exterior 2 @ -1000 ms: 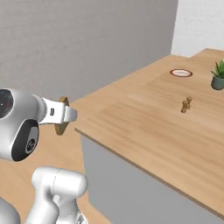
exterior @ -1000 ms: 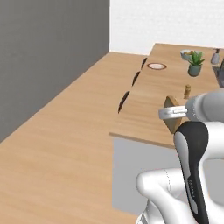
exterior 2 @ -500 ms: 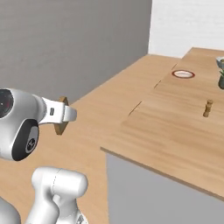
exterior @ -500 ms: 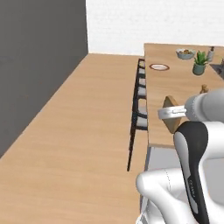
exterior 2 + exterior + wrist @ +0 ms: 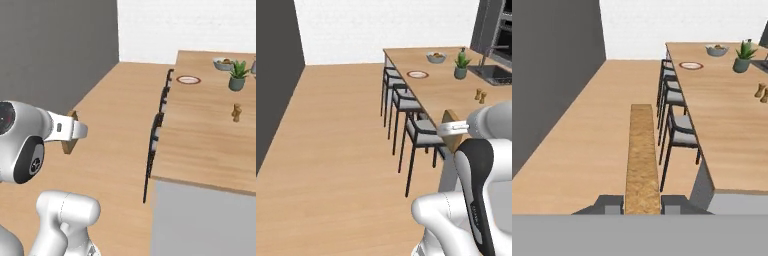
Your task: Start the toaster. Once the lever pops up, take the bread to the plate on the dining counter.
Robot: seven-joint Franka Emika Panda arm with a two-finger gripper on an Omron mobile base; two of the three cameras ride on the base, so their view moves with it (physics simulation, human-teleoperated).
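Tan and brown at the crust, the bread [image 5: 642,157] is held edge-on between the two dark finger tips of the gripper [image 5: 642,204], so the jaws are closed on its lower edge and the slice reaches forward from the hand. In the left base view the slice [image 5: 452,130] shows just beyond the white wrist, up in the air and beside the near end of the dining counter [image 5: 446,95], not above it yet. I judge that the slice is very light and rather stiff after toasting, but also crumbly, so a hard squeeze could break it; the hold on the two flat faces near one edge looks right to me, because the crust gives a firmer place than the soft middle. The plate [image 5: 417,74] with the red rim lies far along the counter, well apart from the bread, and near it stands a white bowl [image 5: 436,57] with fruit and a small green plant [image 5: 460,67] in a pot. Two little brown shakers [image 5: 481,95] stand closer to the sink [image 5: 496,74]. Dark chairs [image 5: 421,132] are lined along the counter's side, between the robot and the plate. The carrying part of the task seems to be under way, and the placing is not yet done.
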